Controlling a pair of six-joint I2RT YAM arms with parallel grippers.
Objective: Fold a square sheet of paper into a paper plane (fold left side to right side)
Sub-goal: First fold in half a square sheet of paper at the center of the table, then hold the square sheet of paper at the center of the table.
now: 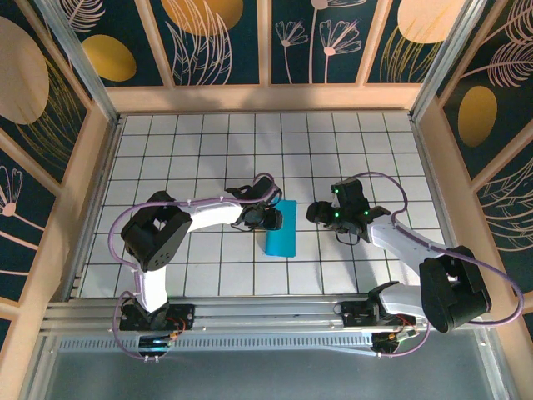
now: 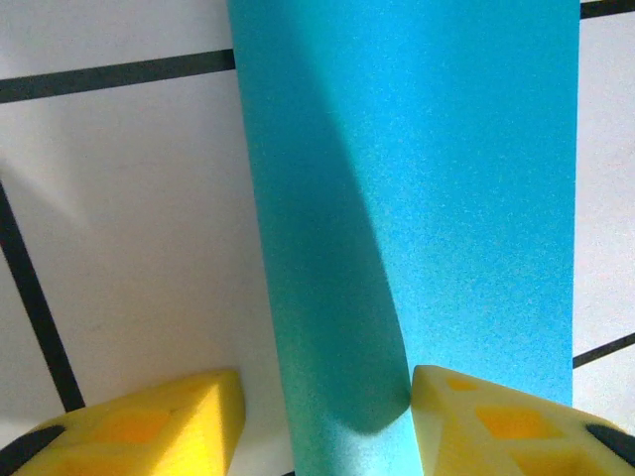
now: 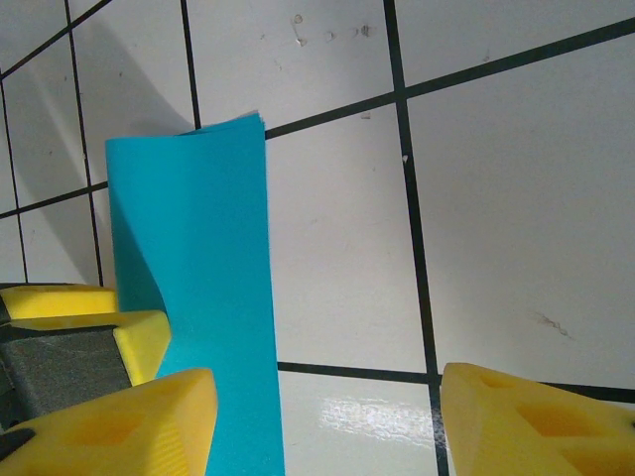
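White tiled table (image 1: 208, 142) with dark grid lines — floral navy walls (image 1: 216, 42) around.

- No text, label, brand, number or sign can be read in any view.
- Paper (image 1: 281, 232), centre of the table: plain turquoise, no print.
- Wall panels (image 1: 216, 42), at 12 o'clock: painted leaves and ovals, no letters.

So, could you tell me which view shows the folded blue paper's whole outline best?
Top external: the paper shows nearly its whole outline. Left wrist gives a close strip, both ends cropped; right wrist shows one end, the other cropped.
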